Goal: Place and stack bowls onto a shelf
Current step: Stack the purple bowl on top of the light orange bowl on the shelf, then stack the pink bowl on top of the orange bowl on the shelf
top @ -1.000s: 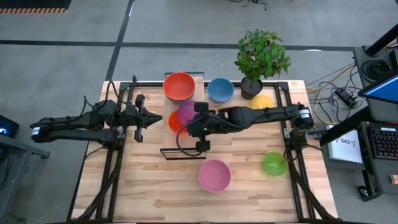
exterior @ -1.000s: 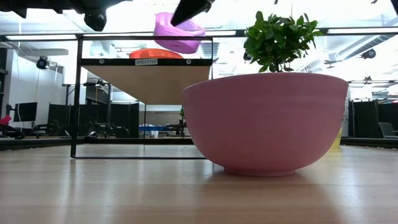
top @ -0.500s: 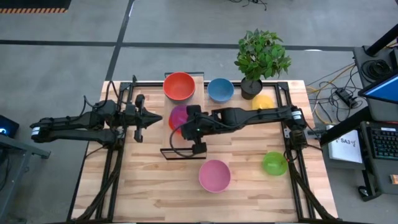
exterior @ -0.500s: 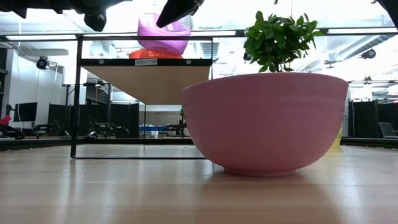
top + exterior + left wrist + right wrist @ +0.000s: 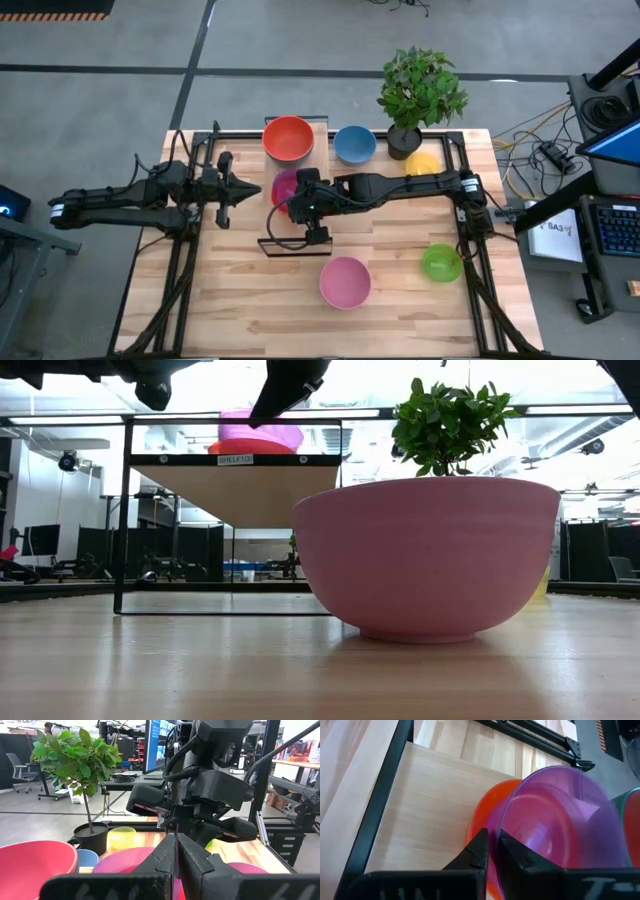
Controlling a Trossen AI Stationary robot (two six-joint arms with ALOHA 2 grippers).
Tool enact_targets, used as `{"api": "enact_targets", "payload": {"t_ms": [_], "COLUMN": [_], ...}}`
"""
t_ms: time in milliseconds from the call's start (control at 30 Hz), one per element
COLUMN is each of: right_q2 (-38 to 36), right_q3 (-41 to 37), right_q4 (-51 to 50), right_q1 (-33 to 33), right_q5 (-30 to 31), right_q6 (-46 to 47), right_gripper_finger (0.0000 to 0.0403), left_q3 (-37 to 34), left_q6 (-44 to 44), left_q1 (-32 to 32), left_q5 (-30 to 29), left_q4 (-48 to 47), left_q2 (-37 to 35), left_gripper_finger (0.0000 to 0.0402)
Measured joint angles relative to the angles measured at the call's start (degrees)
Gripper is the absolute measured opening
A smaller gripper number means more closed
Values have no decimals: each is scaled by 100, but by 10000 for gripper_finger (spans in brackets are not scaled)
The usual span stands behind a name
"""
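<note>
the left end effector (image 5: 238, 190) hangs over the left part of the slatted surface (image 5: 240, 300), its fingers (image 5: 197, 865) pressed together with nothing between them, pointing toward the shelf (image 5: 300, 215). just right of it, on the shelf, the purple bowl (image 5: 286, 186) sits inside the orange bowl (image 5: 482, 827), whose rim shows underneath it. the right end effector (image 5: 300, 192) pinches the near rim of the purple bowl, one finger inside the wall and one outside, as the right wrist view shows. in the low view the purple bowl (image 5: 262, 436) rests low in the orange one (image 5: 228, 448) on top of the shelf plank. at the far end of the shelf sits the red bowl (image 5: 288, 138), and just to its right the blue bowl (image 5: 354, 144) stands on the surface. next comes the dark plant pot (image 5: 404, 142) with its leafy plant, and the yellow bowl (image 5: 422, 163) close by, partly under the right arm. the pink bowl (image 5: 345, 282) stands on the near part of the surface, close to the shelf's near right corner, and the green bowl (image 5: 441, 262) lies farther right.
</note>
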Motion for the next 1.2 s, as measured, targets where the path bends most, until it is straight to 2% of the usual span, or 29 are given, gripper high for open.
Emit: {"api": "enact_targets", "payload": {"t_ms": [267, 500, 600, 800, 1200], "right_q2": [0, -36, -110, -167, -1241], "right_q3": [19, 146, 98, -214, -1658], "right_q4": [13, -4, 98, 298, 420], "right_q1": [-31, -12, -11, 52, 536], "right_q5": [3, -26, -47, -53, -42], "right_q6": [51, 277, 532, 663, 1950], "right_gripper_finger": [78, 86, 76, 17, 11], "left_q3": [0, 0, 0, 0, 2], "left_q6": [0, 0, 0, 0, 20], "left_q1": [-1, -2, -1, -1, -2], "left_q5": [0, 0, 0, 0, 0], "left_q4": [0, -8, -11, -27, -115], "left_q2": [0, 0, 0, 0, 2], "left_gripper_finger": [0, 0, 0, 0, 0]}}
